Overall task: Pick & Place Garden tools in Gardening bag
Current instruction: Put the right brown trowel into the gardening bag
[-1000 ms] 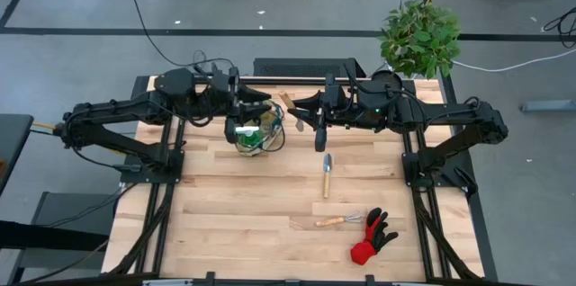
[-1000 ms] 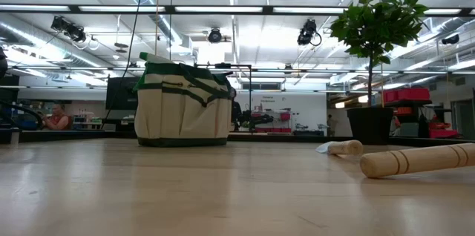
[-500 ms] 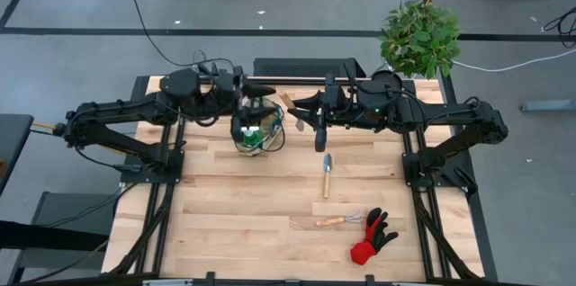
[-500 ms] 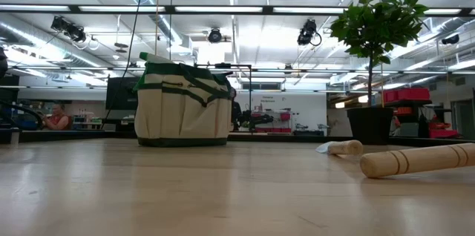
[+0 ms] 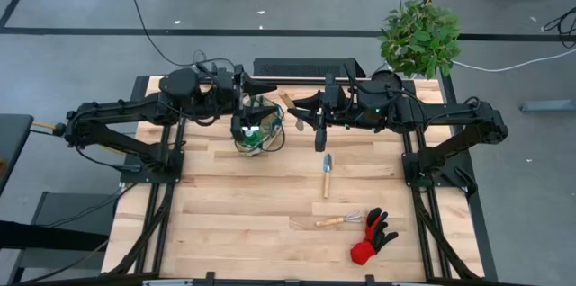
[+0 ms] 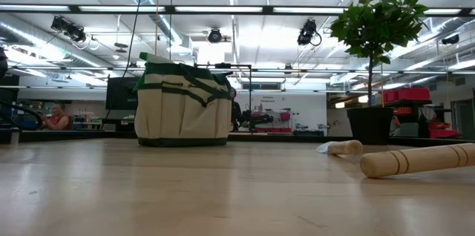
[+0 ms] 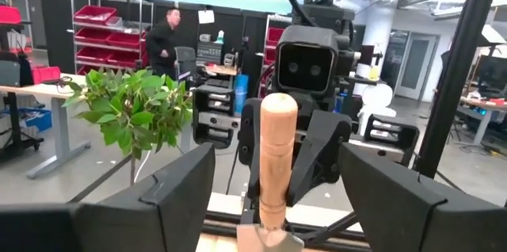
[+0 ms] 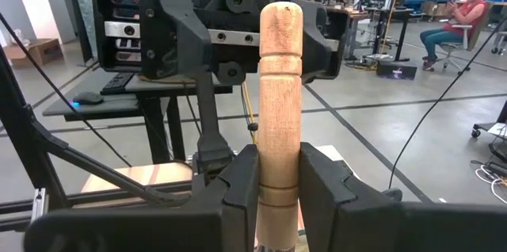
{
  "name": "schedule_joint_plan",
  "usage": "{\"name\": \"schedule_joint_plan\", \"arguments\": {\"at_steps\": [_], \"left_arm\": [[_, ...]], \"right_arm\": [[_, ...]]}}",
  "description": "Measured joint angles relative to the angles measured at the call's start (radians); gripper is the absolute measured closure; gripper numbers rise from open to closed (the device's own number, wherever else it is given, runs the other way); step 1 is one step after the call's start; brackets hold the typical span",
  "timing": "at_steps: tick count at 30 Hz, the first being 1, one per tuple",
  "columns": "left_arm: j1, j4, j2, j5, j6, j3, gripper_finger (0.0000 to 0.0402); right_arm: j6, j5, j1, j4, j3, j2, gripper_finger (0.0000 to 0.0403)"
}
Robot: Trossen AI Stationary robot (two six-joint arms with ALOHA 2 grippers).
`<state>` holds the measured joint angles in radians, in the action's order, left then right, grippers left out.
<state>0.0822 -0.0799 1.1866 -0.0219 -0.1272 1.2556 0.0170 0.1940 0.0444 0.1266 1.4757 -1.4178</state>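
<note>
Wooden-handled tool [image 8: 280, 101] clenched upright in right tool [image 5: 319, 130] | left tool [image 5: 255, 108] released, over gardening bag [image 5: 256, 133]

Bag [image 5: 255, 130] mouth crowded — arms overhead.

In the high view the left arm covers part of the gardening bag [image 5: 255, 131], whose contents are too small to name, and in the right wrist view the wooden-handled tool [image 8: 280, 101] runs off the picture's edge, its metal end unseen.
</note>
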Motion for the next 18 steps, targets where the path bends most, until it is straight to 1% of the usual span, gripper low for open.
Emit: {"name": "schedule_joint_plan", "arguments": {"at_steps": [3,5,10,13,18], "left_arm": [[0.0,-0.027,0.013,0.0,0.001,-0.001,0.0124],[-0.001,-0.073,0.029,0.0,0.007,0.002,0.0124],[-0.001,-0.1,0.059,0.003,0.006,0.0,0.0124],[-0.001,-0.141,0.076,0.024,0.002,0.001,0.0124],[-0.001,-0.159,0.097,0.037,-0.019,0.0,0.0124]], "right_arm": [[0.0,0.0,0.0,-0.003,0.0,0.0,0.0337],[0.0,0.0,0.0,-0.004,0.0,0.0,0.0337],[0.0,0.0,0.0,-0.012,-0.001,0.0,0.0337],[0.0,0.0,0.0,-0.014,-0.001,0.0,0.0337],[-0.002,0.0,0.0,-0.015,-0.001,0.0,0.0337]]}}
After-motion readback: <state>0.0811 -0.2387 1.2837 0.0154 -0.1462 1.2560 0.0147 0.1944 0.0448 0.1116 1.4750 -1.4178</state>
